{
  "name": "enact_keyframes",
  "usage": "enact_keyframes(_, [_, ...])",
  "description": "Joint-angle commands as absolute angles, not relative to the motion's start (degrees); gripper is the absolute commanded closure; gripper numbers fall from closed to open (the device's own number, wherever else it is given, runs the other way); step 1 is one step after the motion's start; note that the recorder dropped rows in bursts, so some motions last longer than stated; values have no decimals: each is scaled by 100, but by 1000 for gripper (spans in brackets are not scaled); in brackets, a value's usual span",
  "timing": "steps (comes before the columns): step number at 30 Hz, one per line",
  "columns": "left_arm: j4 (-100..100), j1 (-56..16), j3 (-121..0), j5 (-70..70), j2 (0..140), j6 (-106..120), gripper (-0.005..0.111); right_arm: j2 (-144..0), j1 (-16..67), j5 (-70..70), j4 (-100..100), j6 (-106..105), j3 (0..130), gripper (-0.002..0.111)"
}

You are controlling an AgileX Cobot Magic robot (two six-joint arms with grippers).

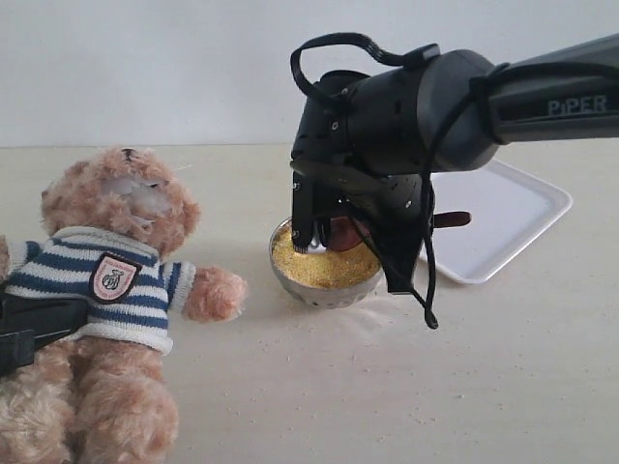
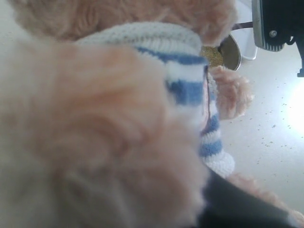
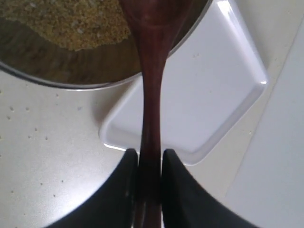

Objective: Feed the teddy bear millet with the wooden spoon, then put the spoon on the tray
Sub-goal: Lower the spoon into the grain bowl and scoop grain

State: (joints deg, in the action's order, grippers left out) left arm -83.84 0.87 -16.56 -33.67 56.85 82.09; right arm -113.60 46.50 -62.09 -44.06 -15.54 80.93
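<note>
Pale tabletop [image 1: 387, 396], one teddy bear [image 1: 106, 280], one bowl [image 1: 321, 295], one spoon [image 3: 151, 109], one tray [image 1: 508, 208]

Light is soft and even, with faint shadow beside the bowl [image 1: 324, 292]. My left wrist view is mostly blurred bear [image 2: 95, 142] fur, glare whitening the table [image 2: 285, 118]; my right shows the spoon [image 3: 151, 95] sharp.

Reads "PiPER" in pale grey letters on the dark casing of the right arm [image 1: 571, 104], at the far right of the scene. Shows a pink shield badge [image 1: 114, 276] on the striped sweater [image 1: 58, 266] of the teddy bear [image 1: 106, 387], near left, with a small round emblem; any lettering there too small to read.
</note>
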Motion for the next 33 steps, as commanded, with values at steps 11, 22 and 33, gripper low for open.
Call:
enact_keyframes(11, [-8504, 102, -1654, -3408, 5634, 8259, 102, -11593, 4927, -6116, -4498, -1187, 8129, 108])
enact_keyframes(22, [-8504, 102, -1654, -3408, 5634, 8275, 102, -11371, 4903, -6239, -4057, -754, 8129, 108])
enact_keyframes(33, [-8504, 102, -1654, -3444, 5634, 8276, 102, -11102, 4753, -6440, -3553, -733, 8129, 108])
